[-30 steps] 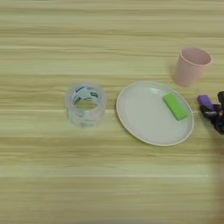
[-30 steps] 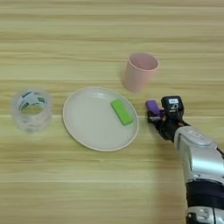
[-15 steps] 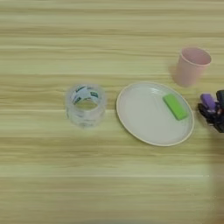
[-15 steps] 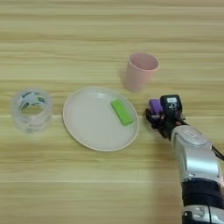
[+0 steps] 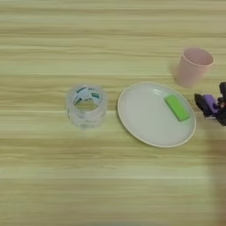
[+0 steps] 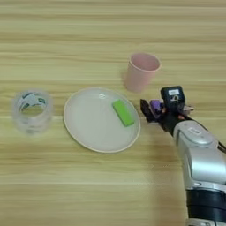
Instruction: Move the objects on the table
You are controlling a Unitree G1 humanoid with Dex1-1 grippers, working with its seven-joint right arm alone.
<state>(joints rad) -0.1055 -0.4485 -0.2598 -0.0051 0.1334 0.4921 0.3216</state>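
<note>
The table (image 5: pixel 53 185) is marked by light wooden grain stripes. A light green block (image 6: pixel 123 112), a purple block (image 6: pixel 155 106) and a pink cup (image 6: pixel 141 73) are seen. The plate (image 6: pixel 88 132) is cream, the tape roll (image 5: pixel 86 106) clear, the hand (image 6: pixel 153 111) black.

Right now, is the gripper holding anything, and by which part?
The right gripper is at the purple block, just right of the plate. Whether it grips the block, and by which part, cannot be told.

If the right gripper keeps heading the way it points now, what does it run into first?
The right gripper, at the purple block, points left toward the plate. It would likely meet the plate's near rim first, then the green block; its height is unclear.
</note>
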